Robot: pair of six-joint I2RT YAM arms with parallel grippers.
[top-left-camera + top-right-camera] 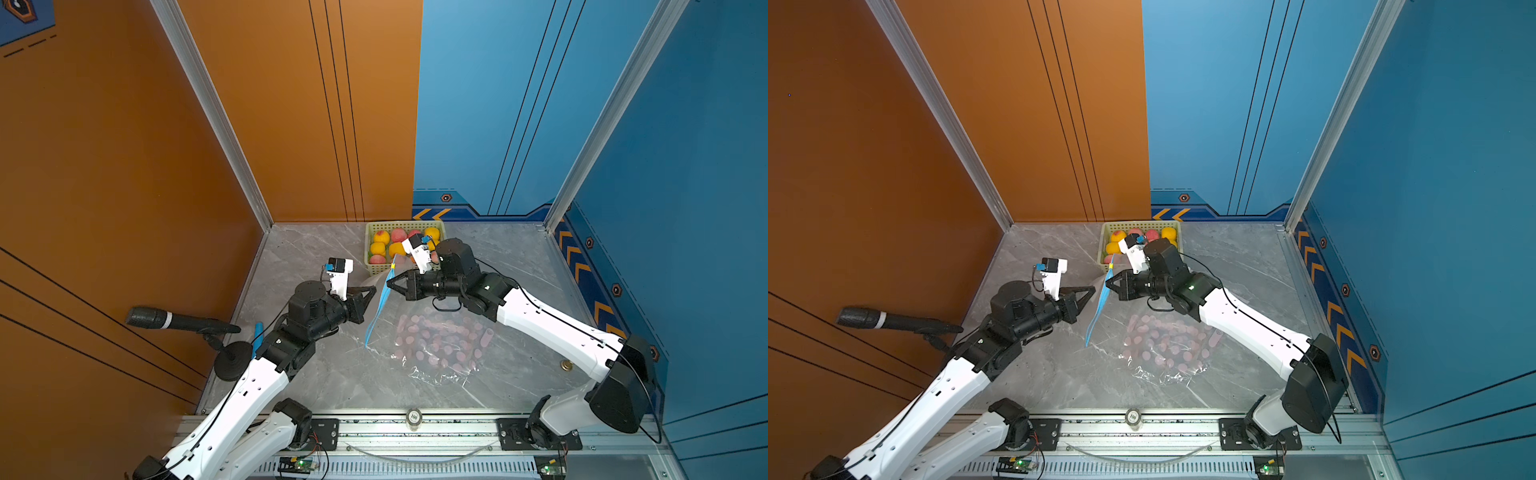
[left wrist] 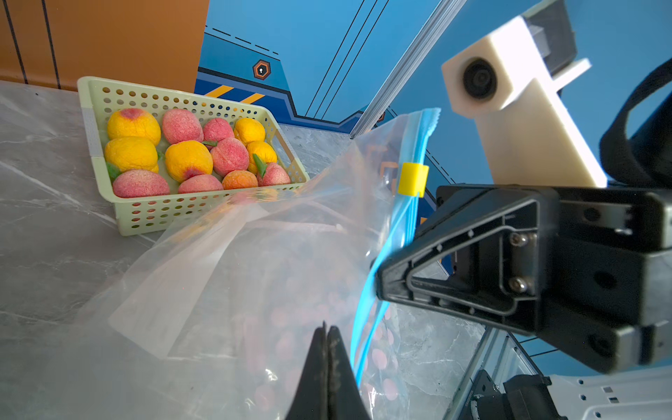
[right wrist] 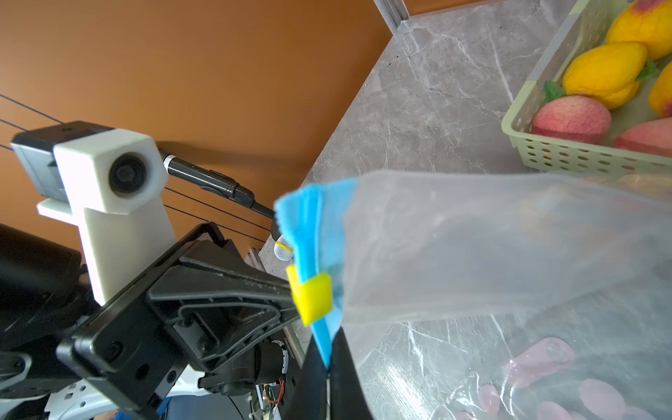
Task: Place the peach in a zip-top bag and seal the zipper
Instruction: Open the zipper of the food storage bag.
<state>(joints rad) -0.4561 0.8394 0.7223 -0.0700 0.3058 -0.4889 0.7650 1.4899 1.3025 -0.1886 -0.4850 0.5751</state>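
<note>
Right tool (image 1: pixel 389 284) pinches the bag (image 1: pixel 436 345) by its zipper.

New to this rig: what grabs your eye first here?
The clear pink-dotted zip-top bag, its mouth end lifted off the grey marble-look table by the blue zipper strip, which the right gripper pinches in shut jaws near the yellow slider. Next, the pale green perforated basket of yellow and pink peaches at the table's back wall, behind the bag.
</note>
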